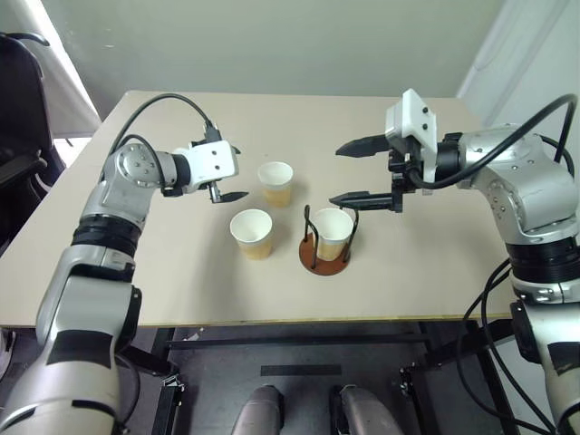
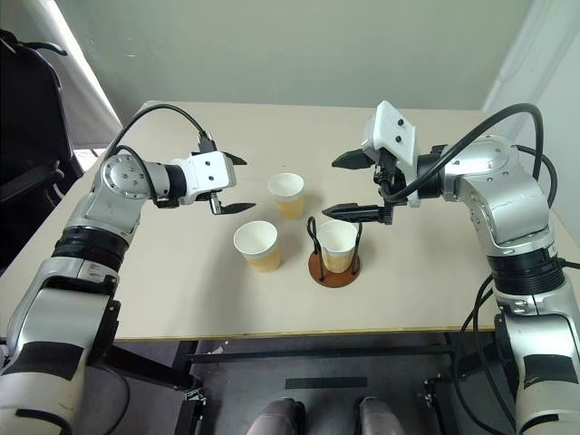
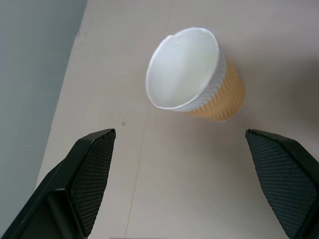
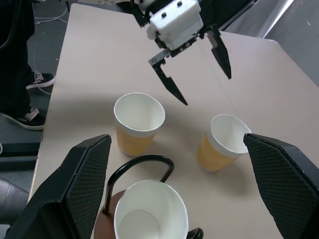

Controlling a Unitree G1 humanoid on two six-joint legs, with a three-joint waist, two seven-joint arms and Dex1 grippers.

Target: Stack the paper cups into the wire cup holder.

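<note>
Reaching for the far paper cup [image 1: 275, 182], the left gripper [image 1: 227, 172] hovers at its nine o'clock, jaws wide and empty; it should straddle the wall squarely before closing; the right gripper [image 1: 362, 171], equally wide and empty, hangs above the wire cup holder [image 1: 324, 252], one cup [image 1: 332, 232] seated, another [image 1: 251, 233] at its nine o'clock.

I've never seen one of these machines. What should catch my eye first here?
Three paper cups mid-table: one cup already sits in the wire cup holder, two loose cups stand to its left. Both pincers hover open above them, the left pincer beside the far cup, the right pincer above the holder.
</note>
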